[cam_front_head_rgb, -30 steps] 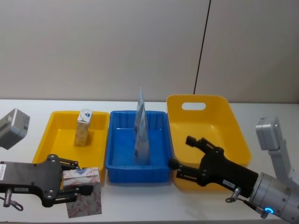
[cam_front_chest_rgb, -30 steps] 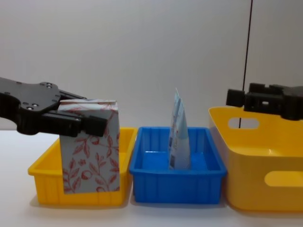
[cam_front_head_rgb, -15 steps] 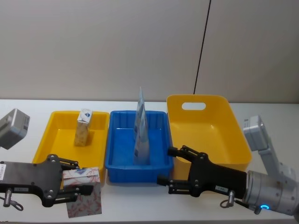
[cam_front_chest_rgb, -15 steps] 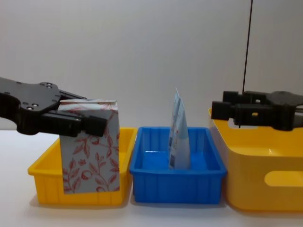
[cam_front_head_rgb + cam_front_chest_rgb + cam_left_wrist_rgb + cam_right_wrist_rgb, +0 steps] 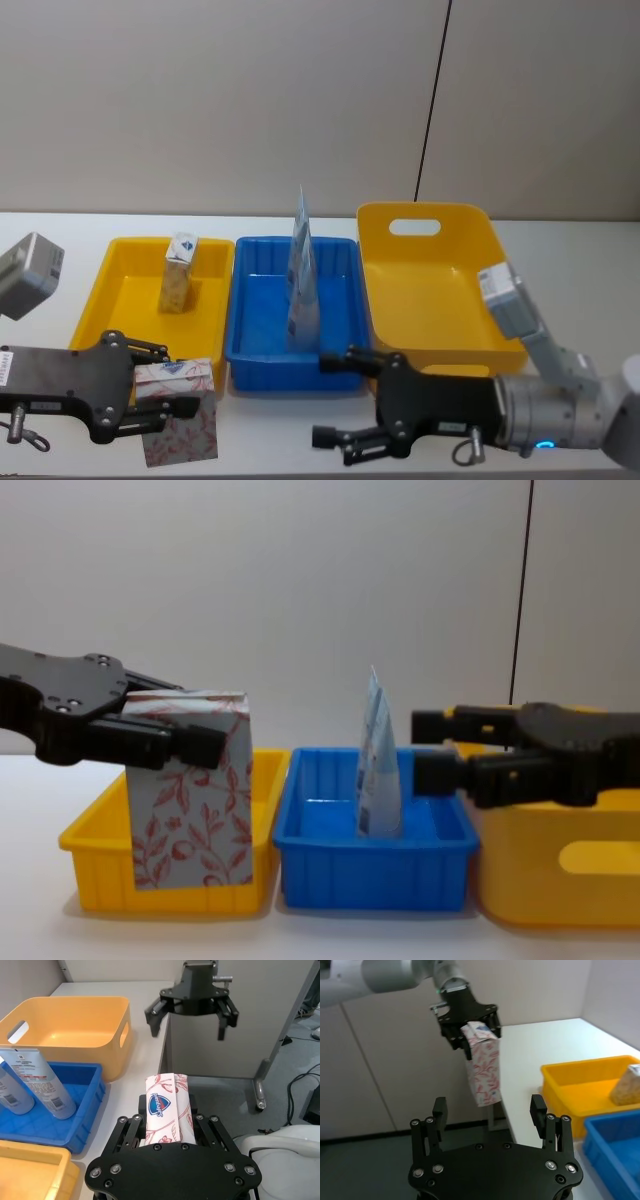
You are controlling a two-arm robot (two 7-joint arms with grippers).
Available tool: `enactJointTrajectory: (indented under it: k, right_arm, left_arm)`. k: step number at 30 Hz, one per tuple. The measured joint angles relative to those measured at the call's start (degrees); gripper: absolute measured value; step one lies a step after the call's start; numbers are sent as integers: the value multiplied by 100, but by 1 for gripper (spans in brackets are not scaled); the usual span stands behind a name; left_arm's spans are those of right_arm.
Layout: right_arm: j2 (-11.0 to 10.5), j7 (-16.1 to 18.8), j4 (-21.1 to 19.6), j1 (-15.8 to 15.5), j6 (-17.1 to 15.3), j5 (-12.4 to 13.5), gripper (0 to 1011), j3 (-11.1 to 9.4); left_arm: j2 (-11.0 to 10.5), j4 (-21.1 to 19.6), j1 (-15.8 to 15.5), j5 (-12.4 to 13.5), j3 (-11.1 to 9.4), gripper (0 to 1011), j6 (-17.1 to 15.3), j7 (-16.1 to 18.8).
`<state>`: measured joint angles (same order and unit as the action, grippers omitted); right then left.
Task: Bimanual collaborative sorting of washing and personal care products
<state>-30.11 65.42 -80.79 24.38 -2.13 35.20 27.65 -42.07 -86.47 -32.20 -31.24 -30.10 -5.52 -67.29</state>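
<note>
Head view: I am holding the red-leaf carton (image 5: 183,435) pinched at its top in the left gripper (image 5: 180,392), off the front-left corner of the blue bin (image 5: 285,375). The right gripper (image 5: 335,400) is hovering just in front of that bin, jaws spread, pointing left toward the carton. The pale blue tubes (image 5: 303,285) are standing inside the bin, and the beige carton (image 5: 178,275) is sitting in the yellow tray (image 5: 130,300) left of it.

Left wrist view: the carton's long axis is hanging down, across the way my left jaws point, with the right gripper facing it, well apart.

Right wrist view: the carton is hanging upright, lined up between my open right jaws.

Chest view: the carton's lower half is hanging free left of the bin. I am judging the right arm has room to take it there, over the bare white table (image 5: 400,935).
</note>
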Motion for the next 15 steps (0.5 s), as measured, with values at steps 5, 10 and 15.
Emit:
enactJointTrajectory:
  k: [5, 10, 15]
  right_arm:
    - [100, 281, 214, 193, 93, -79, 1000, 205]
    - [337, 591, 550, 472, 275, -251, 1000, 530]
    - [494, 640, 728, 602, 372, -363, 1000, 695]
  left_arm:
    - [0, 0, 0, 0, 0, 369, 0, 0]
    - [0, 0, 0, 0, 0, 369, 0, 0]
    - [0, 0, 0, 0, 0, 369, 0, 0]
